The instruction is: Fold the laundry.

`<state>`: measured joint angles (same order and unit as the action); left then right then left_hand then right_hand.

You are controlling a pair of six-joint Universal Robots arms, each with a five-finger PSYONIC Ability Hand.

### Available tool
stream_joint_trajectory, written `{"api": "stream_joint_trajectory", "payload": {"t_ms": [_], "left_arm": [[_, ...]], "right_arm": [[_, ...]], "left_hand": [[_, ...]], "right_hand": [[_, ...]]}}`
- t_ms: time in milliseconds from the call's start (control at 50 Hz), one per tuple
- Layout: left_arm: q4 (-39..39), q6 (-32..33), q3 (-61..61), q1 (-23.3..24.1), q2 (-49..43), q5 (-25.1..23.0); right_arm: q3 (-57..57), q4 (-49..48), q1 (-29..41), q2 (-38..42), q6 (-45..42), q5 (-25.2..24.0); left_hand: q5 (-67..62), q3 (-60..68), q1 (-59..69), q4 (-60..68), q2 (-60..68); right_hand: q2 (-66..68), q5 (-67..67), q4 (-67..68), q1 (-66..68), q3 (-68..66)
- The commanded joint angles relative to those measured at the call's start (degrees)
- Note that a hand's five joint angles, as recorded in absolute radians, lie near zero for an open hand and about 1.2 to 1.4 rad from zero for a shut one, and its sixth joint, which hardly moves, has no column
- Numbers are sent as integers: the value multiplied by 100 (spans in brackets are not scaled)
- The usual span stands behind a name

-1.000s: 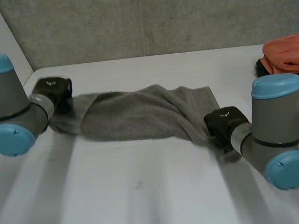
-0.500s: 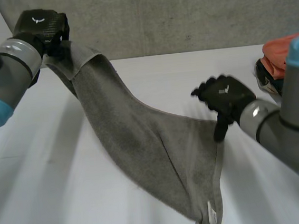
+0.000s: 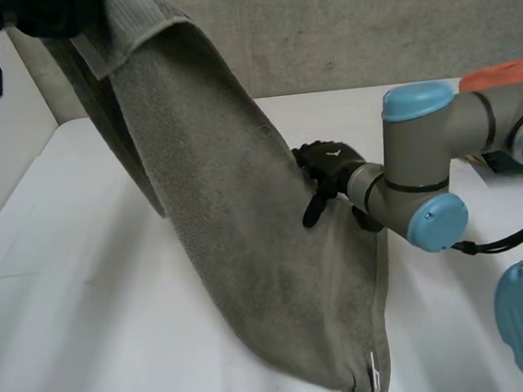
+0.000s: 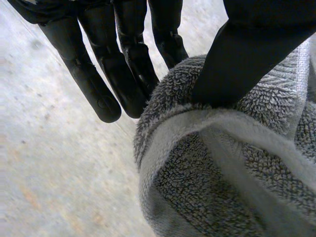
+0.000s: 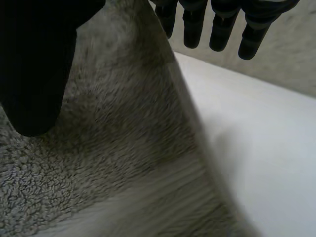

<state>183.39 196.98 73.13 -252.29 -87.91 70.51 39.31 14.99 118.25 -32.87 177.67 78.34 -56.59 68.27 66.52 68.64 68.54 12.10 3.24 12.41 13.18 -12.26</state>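
A grey towel point(image 3: 248, 253) hangs from high at the far left and slopes down to the table's near edge, where its tagged lower corner rests. My left hand point(image 3: 45, 15) holds the towel's upper corner aloft. In the left wrist view the thumb point(image 4: 247, 49) pinches the towel's hem point(image 4: 212, 173) against the fingers point(image 4: 123, 59). My right hand point(image 3: 325, 167) is at the towel's right edge, about halfway down, fingers straight. In the right wrist view its thumb point(image 5: 34, 64) lies over the towel point(image 5: 123, 148), and the fingertips point(image 5: 212, 29) reach past the edge, gripping nothing.
An orange folded cloth point(image 3: 509, 72) lies at the table's far right, behind my right arm point(image 3: 424, 152). The white table point(image 3: 88, 315) stretches left of the hanging towel. A concrete wall point(image 3: 365, 19) stands behind it.
My left hand has risen further with the towel corner, pulling the towel up steeply. My right hand, which let go of the towel, has moved left to its hanging edge.
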Motion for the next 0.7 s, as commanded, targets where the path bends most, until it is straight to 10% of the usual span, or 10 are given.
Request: {"api": "stream_joint_trajectory", "payload": {"t_ms": [20,260,500,700], "left_arm": [[408,-265,132,-277,125,-117],[496,-713,-1201,-926,-1182,418],[478,-1477,-2892,-1059,-2782,869],[461,-1610,-2119,-1068,-3627,868]], "right_arm": [[-459,-101,49,421,514,-240],[-1972,-2118,-240,-744,-477,2018],[-49,-3388,-258,-2329,-935,1597],[1517,-3336,-320,-2075,-1304,1456]], "left_hand": [[-1341,1173,1348,1136,1146],[-1341,1173,1348,1136,1146],[-1341,1173,1348,1136,1146],[-1341,1173,1348,1136,1146]], "right_hand": [[6771,6658,6740,6663,-6755],[6790,6676,6759,6682,-6774],[6790,6676,6759,6682,-6774],[6790,6676,6759,6682,-6774]]}}
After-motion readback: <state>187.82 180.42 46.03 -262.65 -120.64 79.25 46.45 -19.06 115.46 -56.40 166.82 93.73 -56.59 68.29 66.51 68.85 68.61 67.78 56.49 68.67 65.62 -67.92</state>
